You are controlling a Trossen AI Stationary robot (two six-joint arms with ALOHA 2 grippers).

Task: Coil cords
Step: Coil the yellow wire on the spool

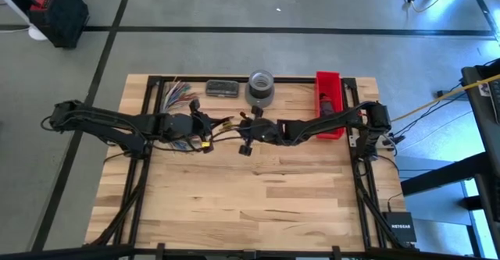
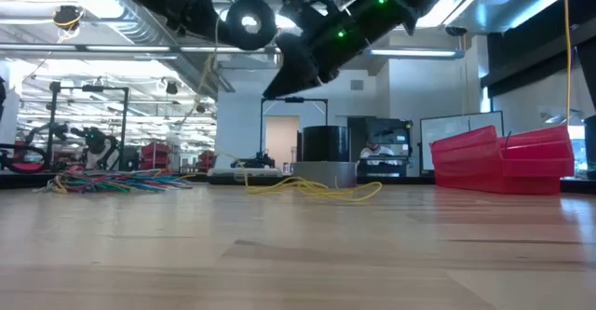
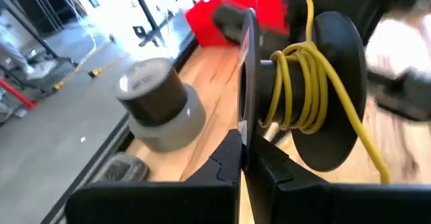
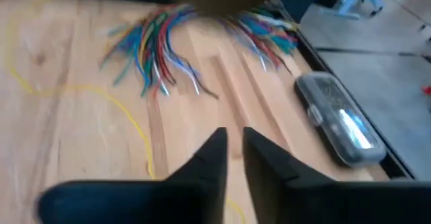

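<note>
My left gripper (image 1: 209,127) is shut on a black spool (image 3: 323,89), held above the table's middle; the spool also shows in the low view (image 2: 250,21). A yellow cord (image 3: 300,83) is wound in several turns on the spool's hub, and the rest of the cord trails down onto the table (image 2: 317,189). A bundle of multicoloured cords (image 1: 178,94) lies on the table at the far left, and it also shows in the right wrist view (image 4: 161,42). My right gripper (image 1: 248,132) hovers just right of the spool, with its fingers (image 4: 217,153) close together and nothing seen between them. My left gripper pinches the thin rim of one spool flange (image 3: 246,109) between its two fingers. The flange stands on edge in line with the fingers. The spool is lifted clear of the table with its axis about level. The yellow cord hangs slack from it.
A grey tape roll (image 1: 260,88) stands on a pale base at the far middle. A dark flat case (image 1: 223,88) lies left of it. A red bin (image 1: 329,104) stands at the far right. Bare wood stretches toward the near edge.
</note>
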